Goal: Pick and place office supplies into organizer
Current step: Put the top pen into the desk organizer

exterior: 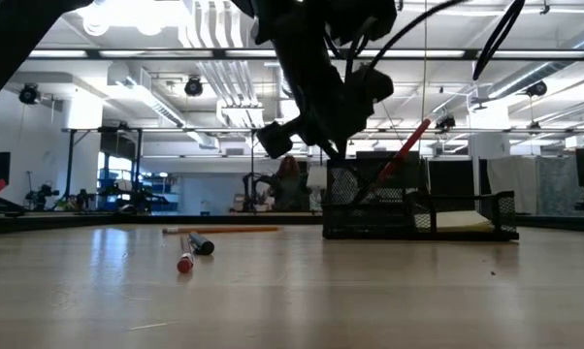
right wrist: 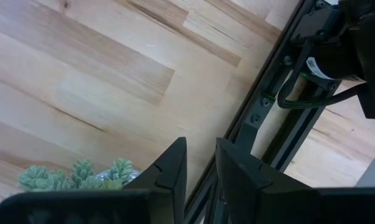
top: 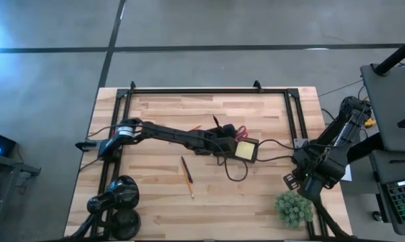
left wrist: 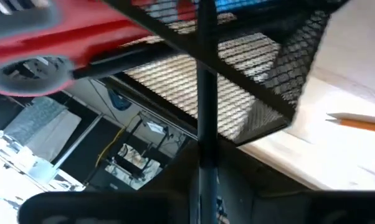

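The black mesh organizer (top: 251,156) stands mid-table; it also shows in the low view (exterior: 418,208) and the left wrist view (left wrist: 281,74). Red-handled scissors (top: 239,132) lean in it, handle up (exterior: 405,150). A yellow note pad (top: 244,150) lies in its other compartment. My left gripper (top: 219,139) hovers over the organizer's left end, shut on a thin dark pen (left wrist: 205,93). An orange pencil (exterior: 224,230) lies on the table beyond it. A second pencil (top: 187,177) lies nearer the front. My right gripper (right wrist: 201,149) waits at the table's right edge, fingers a narrow gap apart, empty. My left gripper holds the dark pen by its lower shaft (left wrist: 204,168). My own gripper body hides the place of contact. The pen (top: 216,124) runs out past the fingers over the organizer's rim, lifted clear of the table.
A green spiky plant ball (top: 293,207) sits at the front right, close to my right gripper. A black round lamp-like object (top: 115,198) stands at the front left. A black cable (top: 237,171) loops above the table in front of the organizer. A black frame rail (top: 209,91) runs along the far edge.
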You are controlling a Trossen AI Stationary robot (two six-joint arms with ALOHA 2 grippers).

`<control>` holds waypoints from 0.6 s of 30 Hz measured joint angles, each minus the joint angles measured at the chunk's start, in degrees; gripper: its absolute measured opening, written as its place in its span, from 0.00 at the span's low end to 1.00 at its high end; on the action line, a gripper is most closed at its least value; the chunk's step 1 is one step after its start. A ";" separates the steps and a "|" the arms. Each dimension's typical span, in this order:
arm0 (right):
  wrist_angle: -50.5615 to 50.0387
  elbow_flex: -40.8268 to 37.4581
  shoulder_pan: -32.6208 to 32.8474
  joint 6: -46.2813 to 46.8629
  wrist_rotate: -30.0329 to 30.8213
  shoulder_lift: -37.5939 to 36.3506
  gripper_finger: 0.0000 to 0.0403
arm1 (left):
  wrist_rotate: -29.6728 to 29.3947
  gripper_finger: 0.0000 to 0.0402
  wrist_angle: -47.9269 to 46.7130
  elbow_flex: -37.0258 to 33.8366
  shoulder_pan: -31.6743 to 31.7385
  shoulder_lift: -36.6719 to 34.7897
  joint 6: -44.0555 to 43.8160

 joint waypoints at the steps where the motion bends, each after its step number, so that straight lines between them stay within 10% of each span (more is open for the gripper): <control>1: 0.00 -0.01 0.00 -0.11 0.00 0.00 0.19 | 0.34 0.12 0.13 0.21 -0.15 -0.11 -0.21; 18: -0.28 0.00 0.01 -1.15 0.06 0.00 0.19 | -4.40 0.51 -4.35 2.97 -1.13 -3.45 -10.45</control>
